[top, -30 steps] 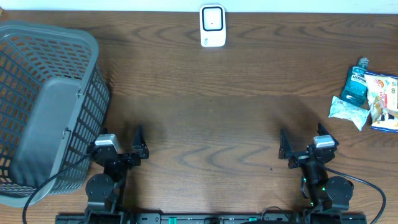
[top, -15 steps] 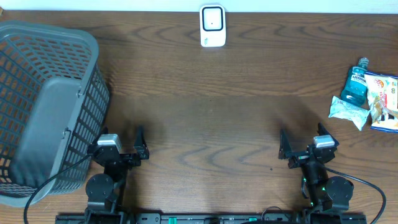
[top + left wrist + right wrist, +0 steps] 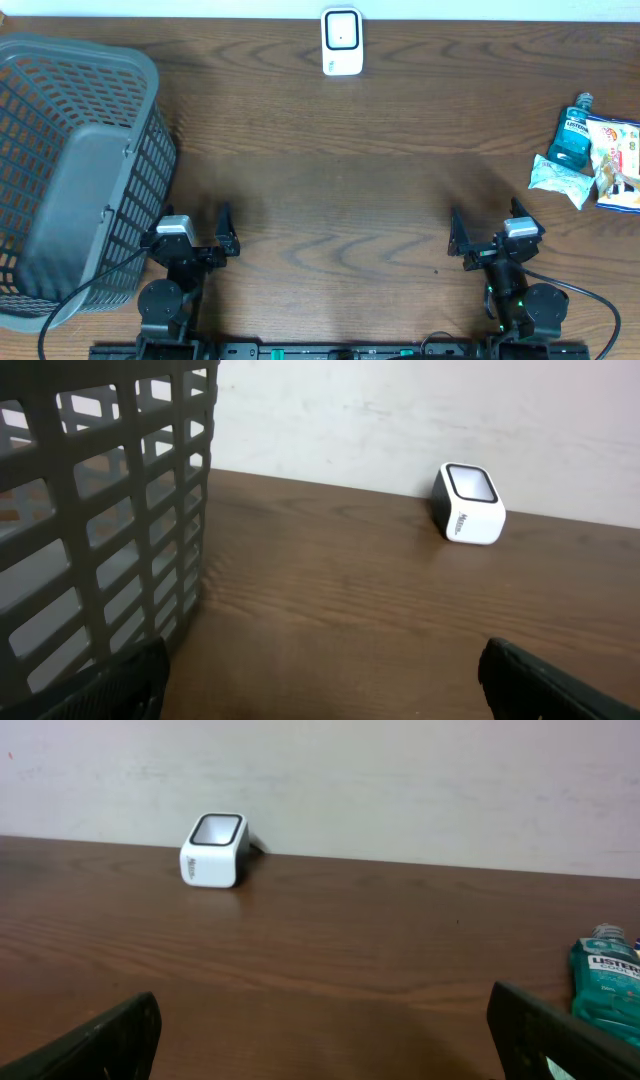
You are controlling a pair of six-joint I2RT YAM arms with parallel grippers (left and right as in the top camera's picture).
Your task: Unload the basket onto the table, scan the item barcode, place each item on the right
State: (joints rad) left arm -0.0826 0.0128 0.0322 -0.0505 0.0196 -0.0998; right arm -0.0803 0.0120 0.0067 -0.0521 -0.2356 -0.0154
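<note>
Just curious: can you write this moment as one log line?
phase: nothing held | left claw: open | right claw: open | white boxy scanner: untouched | teal plastic bottle: right edge

**Scanner and items: all apart from the claw**

White barcode scanner (image 3: 341, 42), dark window on its face, upright at far table edge, well ahead-left of right claw (image 3: 485, 224). Teal mouthwash bottle (image 3: 572, 140) lying flat, cap pointing away, well ahead-right of same claw. Touching it: crumpled pale wrapper (image 3: 558, 178) on near side, printed snack packet (image 3: 620, 160) on right.
</note>
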